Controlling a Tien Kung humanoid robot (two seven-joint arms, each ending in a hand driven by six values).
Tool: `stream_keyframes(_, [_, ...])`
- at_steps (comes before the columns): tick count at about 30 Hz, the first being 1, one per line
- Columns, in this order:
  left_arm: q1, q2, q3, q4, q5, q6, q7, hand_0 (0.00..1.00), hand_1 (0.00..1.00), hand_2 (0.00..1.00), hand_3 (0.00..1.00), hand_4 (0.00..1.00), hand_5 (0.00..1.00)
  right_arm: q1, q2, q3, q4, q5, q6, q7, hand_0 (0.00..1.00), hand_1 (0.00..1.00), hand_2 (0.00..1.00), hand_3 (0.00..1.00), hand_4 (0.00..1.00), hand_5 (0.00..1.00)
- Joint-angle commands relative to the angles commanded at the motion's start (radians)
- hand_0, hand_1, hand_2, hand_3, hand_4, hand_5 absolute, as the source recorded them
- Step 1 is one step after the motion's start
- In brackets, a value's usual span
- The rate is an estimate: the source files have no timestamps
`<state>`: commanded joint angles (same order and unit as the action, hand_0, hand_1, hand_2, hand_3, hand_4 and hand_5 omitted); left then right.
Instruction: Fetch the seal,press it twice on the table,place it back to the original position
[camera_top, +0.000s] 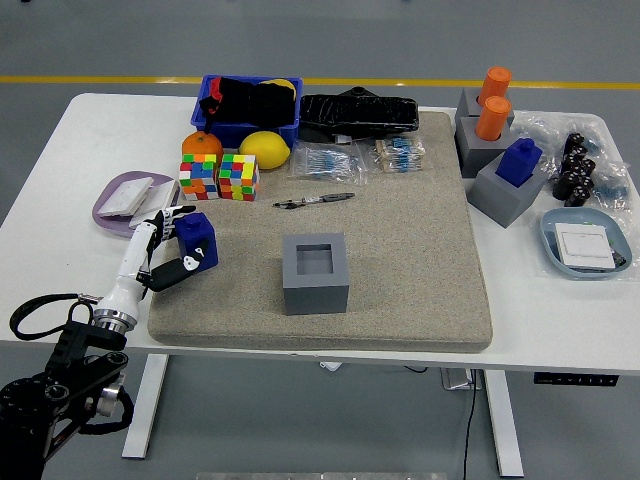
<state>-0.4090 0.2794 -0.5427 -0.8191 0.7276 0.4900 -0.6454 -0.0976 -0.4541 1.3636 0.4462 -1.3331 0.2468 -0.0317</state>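
Fingers of the left hand (160, 250), white and jointed, are clasped round the blue block-shaped seal (198, 240), which sits low over the left margin of the coarse beige mat (420, 250) covering the middle of the white worktop (60, 140). Whether its base is touching the mat cannot be told from this view. The right hand is out of sight.

This looks like one of the two presses. To do it well, the seal should come down square, its base flat to the surface and not rocked onto a corner, with the push running straight through its upright axis; the lift between presses should be clean and vertical so the block does not twist in the grasp.

The grey square holder with an empty well (315, 272), at about 3 o'clock from the seal and well apart from it, is probably where the seal belongs; the return will need the block aligned with that opening.

Room is tight on some sides. The mat's left edge lies just beside the seal at 9 o'clock, so a press could land half off it. The lilac oval dish (112, 210) is near at 10 o'clock, and two multicoloured puzzle cubes (220, 176) stand at 12 o'clock. Toward 3 and 5 o'clock the mat is bare, giving a free path to the holder.
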Motion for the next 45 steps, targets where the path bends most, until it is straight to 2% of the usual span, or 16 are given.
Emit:
stream_keyframes(11, [0.015,0.001,0.006,0.019,-0.014,-0.007,0.000,0.683,0.501,0.474,0.753,0.588,0.002,0.000,0.000,0.001,0.000,0.000,-0.001,0.001,0.791,0.700,0.669,0.660,0.847,0.471])
stream_keyframes(16, [0.016,0.003,-0.006,-0.001,-0.016,-0.006,0.000,0.683,0.499,0.473,0.752,0.587,0.002,0.001,0.001,0.003,0.000,0.000,-0.001,0.001,0.791,0.700,0.668,0.661,0.847,0.471])
stream_keyframes(20, [0.010,0.009,-0.050,-0.058,0.003,0.001,0.000,0.683,0.500,0.473,0.752,0.588,0.002,0.001,0.000,0.004,0.000,-0.001,-0.001,0.001,0.791,0.700,0.668,0.660,0.847,0.471])
stream_keyframes(26, [-0.008,0.027,-0.120,-0.190,0.050,0.018,0.000,0.682,0.500,0.474,0.750,0.589,0.002,0.001,-0.001,0.003,0.000,-0.001,-0.001,0.000,0.791,0.700,0.668,0.660,0.847,0.471])
stream_keyframes(30, [-0.010,0.035,-0.131,-0.283,0.082,0.022,0.000,0.682,0.500,0.474,0.750,0.589,0.002,0.000,-0.001,0.004,0.000,-0.001,-0.001,0.000,0.791,0.700,0.668,0.660,0.847,0.471])
stream_keyframes(37, [-0.014,0.051,-0.090,-0.433,0.131,0.010,0.000,0.682,0.501,0.474,0.750,0.590,0.002,0.002,-0.001,0.006,0.001,-0.002,-0.001,0.000,0.791,0.701,0.668,0.660,0.847,0.471])
stream_keyframes(41, [-0.024,0.065,-0.044,-0.484,0.147,-0.009,0.036,0.682,0.501,0.474,0.750,0.590,0.002,0.003,-0.002,0.007,0.001,-0.002,-0.001,-0.001,0.791,0.701,0.668,0.660,0.847,0.471])
stream_keyframes(45, [-0.041,0.076,-0.002,-0.509,0.164,-0.030,0.078,0.682,0.501,0.474,0.748,0.589,0.002,0.004,-0.003,0.007,0.001,-0.002,-0.001,-0.001,0.791,0.700,0.668,0.660,0.847,0.471])
